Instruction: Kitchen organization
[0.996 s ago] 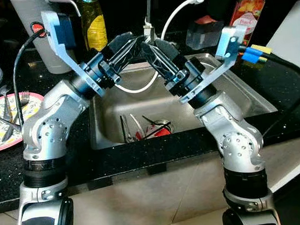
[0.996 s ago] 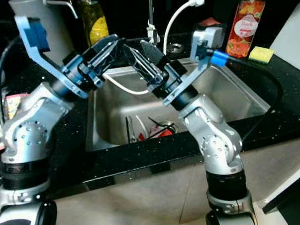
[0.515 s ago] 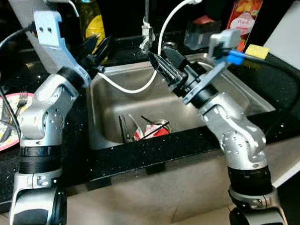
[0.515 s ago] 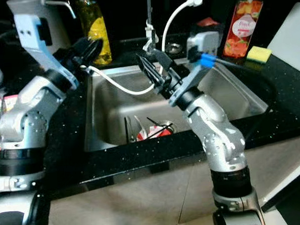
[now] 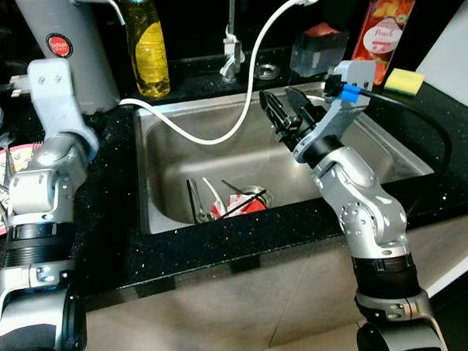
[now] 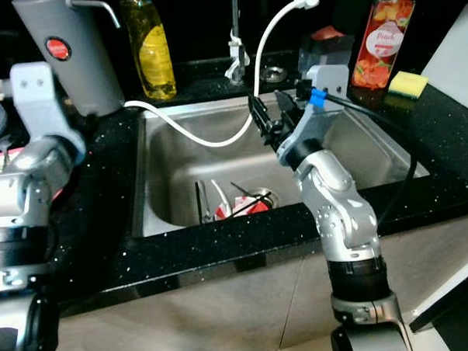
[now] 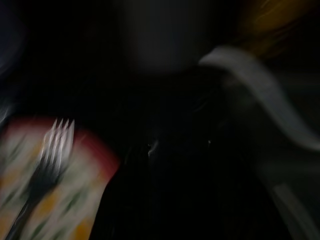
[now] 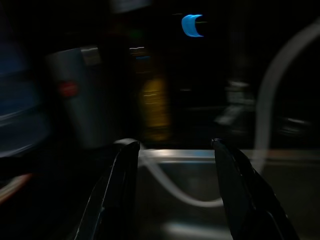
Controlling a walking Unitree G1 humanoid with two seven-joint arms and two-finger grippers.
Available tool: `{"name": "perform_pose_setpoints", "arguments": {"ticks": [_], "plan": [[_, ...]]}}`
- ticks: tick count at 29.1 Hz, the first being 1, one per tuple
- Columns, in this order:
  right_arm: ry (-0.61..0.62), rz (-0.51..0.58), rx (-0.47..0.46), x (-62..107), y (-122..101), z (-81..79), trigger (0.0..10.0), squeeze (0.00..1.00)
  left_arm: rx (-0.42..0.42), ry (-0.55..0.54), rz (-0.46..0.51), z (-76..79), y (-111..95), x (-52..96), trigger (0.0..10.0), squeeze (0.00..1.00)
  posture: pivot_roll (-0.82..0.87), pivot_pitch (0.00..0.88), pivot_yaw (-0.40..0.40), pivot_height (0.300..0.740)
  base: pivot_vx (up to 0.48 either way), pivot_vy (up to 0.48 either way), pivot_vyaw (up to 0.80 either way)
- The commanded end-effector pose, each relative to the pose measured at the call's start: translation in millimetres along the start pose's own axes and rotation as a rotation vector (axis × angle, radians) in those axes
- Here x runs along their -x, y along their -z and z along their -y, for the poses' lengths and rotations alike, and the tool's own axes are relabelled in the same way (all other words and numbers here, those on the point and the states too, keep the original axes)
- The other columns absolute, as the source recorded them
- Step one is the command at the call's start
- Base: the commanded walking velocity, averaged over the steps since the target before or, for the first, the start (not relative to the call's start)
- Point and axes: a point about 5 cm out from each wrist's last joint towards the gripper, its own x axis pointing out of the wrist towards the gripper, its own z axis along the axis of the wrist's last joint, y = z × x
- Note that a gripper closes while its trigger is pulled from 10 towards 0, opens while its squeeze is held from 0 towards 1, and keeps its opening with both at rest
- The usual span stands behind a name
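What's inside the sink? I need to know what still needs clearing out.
In the sink, near the drain: metal utensils and something red, with a white hose looping above. The front wall hides whatever lies closest to the near edge.

Head eyes look down on the sink (image 5: 388, 141); wrist cameras dark

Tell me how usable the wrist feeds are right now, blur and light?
Left wrist view: dark, motion-blurred; only a fork on the patterned plate reads. Right wrist view: dim, soft, but the open right gripper over the sink is clear.
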Motion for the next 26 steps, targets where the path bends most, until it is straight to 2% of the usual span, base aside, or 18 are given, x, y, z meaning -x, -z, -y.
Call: {"name": "perform_pose_setpoints", "arguments": {"ticks": [1, 3, 4, 5, 6, 7, 9, 12, 15, 16, 20, 22, 24, 26], "plan": [[-0.144, -0.004, -0.010, 0.9, 1.2, -21.8, 10.0, 0.00, 0.027, -0.121, -0.040, -20.9, 2.2, -0.5, 10.0, 0.00, 0.06, 0.000, 0.031, 0.740, 0.000, 0.000, 0.00], [-0.209, -0.010, -0.006, 2.7, 2.7, -31.0, 10.0, 0.00, 0.071, -0.230, -0.038, -35.9, 4.9, 0.1, 10.0, 0.00, 0.06, 0.000, 0.031, 0.740, 0.000, 0.000, 0.00], [-0.238, -0.014, -0.008, 3.7, 3.4, -34.5, 10.0, 0.00, 0.135, -0.255, -0.042, -40.9, 7.0, 0.4, 10.0, 0.00, 0.06, 0.000, 0.031, 0.740, 0.000, 0.000, 0.00], [-0.238, -0.014, -0.008, 3.7, 3.4, -34.5, 10.0, 0.00, 0.135, -0.255, -0.042, -40.9, 7.0, 0.4, 10.0, 0.00, 0.06, 0.000, 0.031, 0.740, 0.000, 0.000, 0.00], [-0.293, -0.022, -0.024, 6.2, 4.2, -40.3, 10.0, 0.00, 0.199, -0.280, -0.059, -46.3, 10.4, 0.7, 10.0, 0.00, 0.07, 0.000, 0.024, 0.740, 0.000, 0.000, 0.00], [-0.342, -0.027, -0.030, 8.7, 4.5, -45.5, 10.0, 0.00, 0.220, -0.319, -0.069, -52.3, 13.2, 1.4, 10.0, 0.00, 0.07, 0.000, 0.024, 0.740, 0.000, 0.000, 0.00], [-0.383, -0.033, -0.035, 11.1, 4.7, -49.9, 10.0, 0.00, 0.205, -0.347, -0.070, -57.4, 14.3, 2.2, 10.0, 0.00, 0.07, 0.000, 0.020, 0.740, 0.000, 0.000, 0.00], [-0.420, -0.025, -0.066, 13.3, 3.2, -54.1, 10.0, 0.00, 0.111, -0.481, -0.072, -75.1, 15.0, 7.0, 10.0, 0.00, 0.07, 0.000, 0.020, 0.740, 0.000, 0.000, 0.00], [-0.420, -0.025, -0.066, 13.3, 3.2, -54.1, 10.0, 0.00, 0.111, -0.481, -0.072, -75.1, 15.0, 7.0, 10.0, 0.00, 0.07, 0.000, 0.020, 0.740, 0.000, 0.000, 0.00], [-0.418, -0.003, -0.095, 12.4, -0.2, -52.6, 10.0, 0.00, 0.114, -0.561, -0.089, -85.0, 16.7, 10.6, 10.0, 0.00, 0.08, 0.000, 0.013, 0.740, 0.000, 0.000, 0.00], [-0.412, 0.012, -0.111, 11.5, -2.4, -50.9, 10.0, 0.00, 0.114, -0.606, -0.095, -90.5, 17.4, 12.7, 10.0, 0.00, 0.08, 0.000, 0.015, 0.740, 0.000, 0.000, 0.00], [-0.409, 0.011, -0.113, 12.0, -2.4, -49.5, 10.0, 0.00, 0.034, -0.655, -0.050, -96.6, 9.4, 14.3, 10.0, 0.00, 0.08, 0.000, 0.016, 0.740, 0.000, 0.000, 0.00], [-0.411, 0.010, -0.114, 12.5, -2.3, -49.6, 10.0, 0.00, 0.042, -0.671, -0.040, -98.6, 7.3, 15.3, 10.0, 0.00, 0.08, 0.000, 0.017, 0.740, 0.000, 0.000, 0.00], [-0.412, 0.009, -0.114, 12.9, -2.1, -49.8, 10.0, 0.00, 0.091, -0.659, -0.053, -97.0, 9.8, 15.4, 10.0, 0.00, 0.08, 0.000, 0.018, 0.740, 0.000, 0.000, 0.00]]}}
